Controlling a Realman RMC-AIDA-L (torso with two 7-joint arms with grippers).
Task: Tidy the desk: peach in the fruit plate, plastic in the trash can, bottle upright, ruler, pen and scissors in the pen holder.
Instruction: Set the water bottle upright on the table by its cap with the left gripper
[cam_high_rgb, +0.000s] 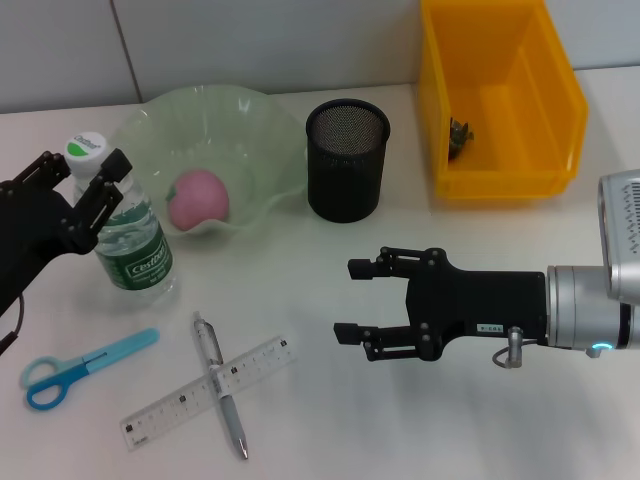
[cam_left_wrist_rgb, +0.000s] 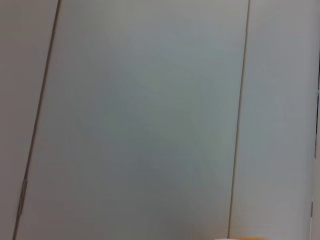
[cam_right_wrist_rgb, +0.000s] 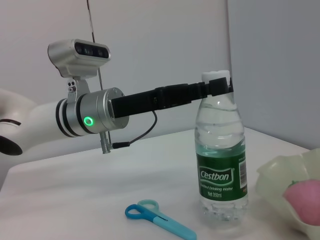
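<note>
1. Nearest the front edge of the table (cam_high_rgb: 420, 440) lie the loose desk things: the ruler (cam_high_rgb: 207, 393) and the pen (cam_high_rgb: 220, 385) cross each other, and the scissors (cam_high_rgb: 85, 367) sit towards the front left corner, handles pointing at the left edge.
2. The pen's long axis runs roughly front to back; the ruler's runs on a slant from front left to back right. The pen lies on top of the ruler where they cross.
3. The right gripper (cam_high_rgb: 360, 305) hovers over the middle of the table with its fingers spread apart and nothing between them. The crossed pair lies to its left and a little nearer the front edge, so in my judgement this arm is the closer one for the pen.
4. The left gripper (cam_high_rgb: 85, 190) is at the neck of the bottle (cam_high_rgb: 128, 235) near the left edge, just under the cap. The bottle stands upright. Its fingers flank the neck, but I cannot tell whether they press on it.
5. Behind the bottle, the peach (cam_high_rgb: 198, 197) already rests in the fruit plate (cam_high_rgb: 255, 120).
6. The pen holder (cam_high_rgb: 346, 160) stands beside the plate, behind the right gripper.
7. Farthest, at the back right corner, the trash can (cam_high_rgb: 545, 110) holds a small dark scrap.
</note>
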